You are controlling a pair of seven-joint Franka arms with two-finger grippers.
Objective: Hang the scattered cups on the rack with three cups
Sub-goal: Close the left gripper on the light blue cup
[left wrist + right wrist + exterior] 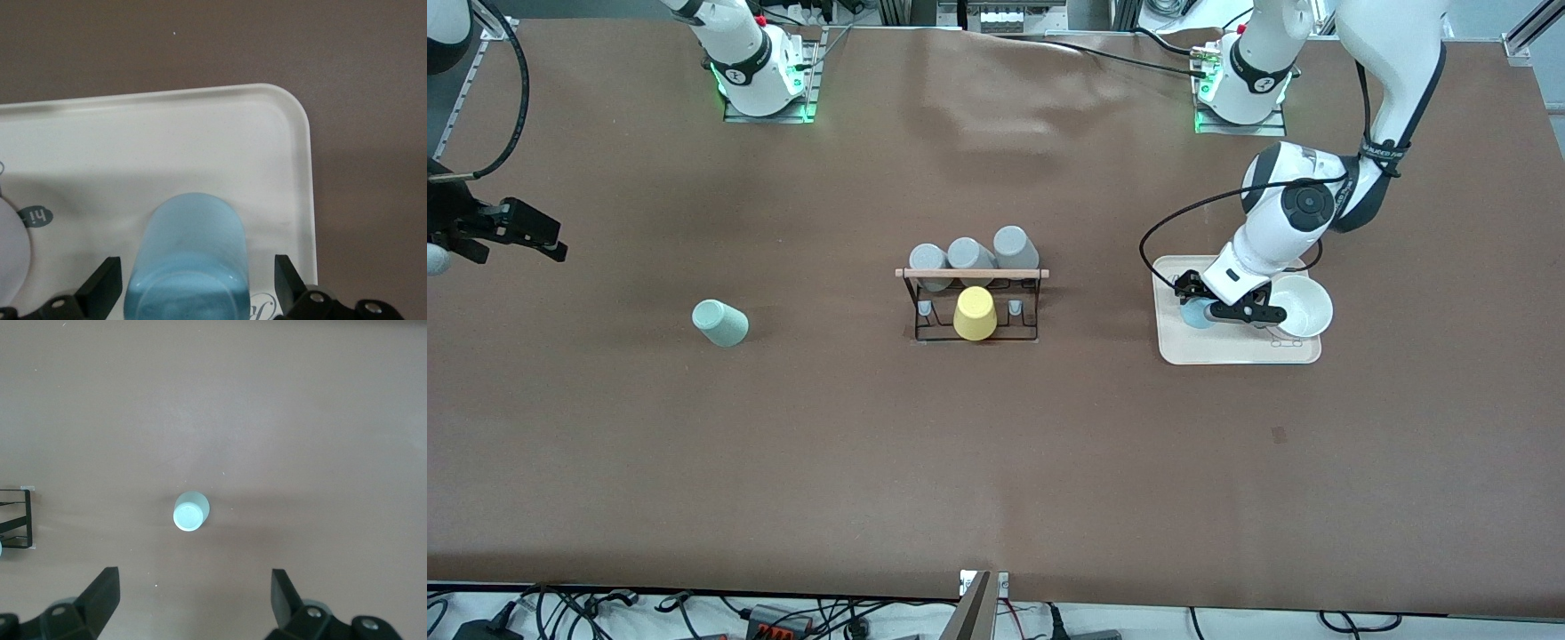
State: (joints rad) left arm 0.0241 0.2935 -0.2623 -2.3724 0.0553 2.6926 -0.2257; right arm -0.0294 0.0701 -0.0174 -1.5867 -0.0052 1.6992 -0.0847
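Now left claw [193, 293] wide round smooth tapered blue cup [190, 257], right claw [193, 600] wide.

White bowl [1300, 307] crowds blue cup [1197, 315] on tray [1227, 352]; mint cup [720, 323] unobstructed.

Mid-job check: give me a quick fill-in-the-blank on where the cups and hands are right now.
1. The blue cup sits on the ____, between the open fingers of the left hand.
2. The mint cup stands on the table toward the ____ arm's end.
3. On the rack, a ____ cup hangs nearer the front camera than the three grey cups.
4. The right hand, over bare table, is ____.

Missing words: tray; right; yellow; open
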